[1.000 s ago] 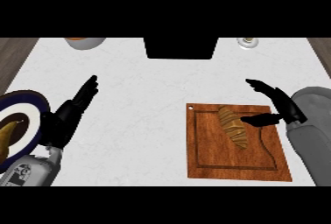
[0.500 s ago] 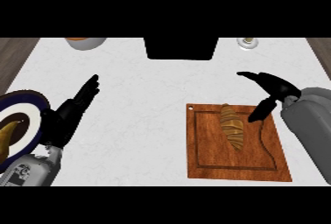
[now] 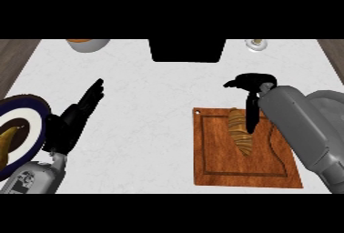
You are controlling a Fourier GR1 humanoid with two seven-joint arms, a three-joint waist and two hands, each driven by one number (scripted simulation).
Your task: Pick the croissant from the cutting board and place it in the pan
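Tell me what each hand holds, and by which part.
Nothing is held yet. The right hand points its fingers down beside the croissant on the cutting board; the left hand rests open.

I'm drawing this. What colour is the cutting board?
The rectangular wooden cutting board is reddish-brown, in the head view.

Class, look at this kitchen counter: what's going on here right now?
The right robot hand hangs over the cutting board, fingers pointing down beside the croissant, which lies on the board, not yet lifted. The left robot hand rests open next to the plate at the counter's left edge.
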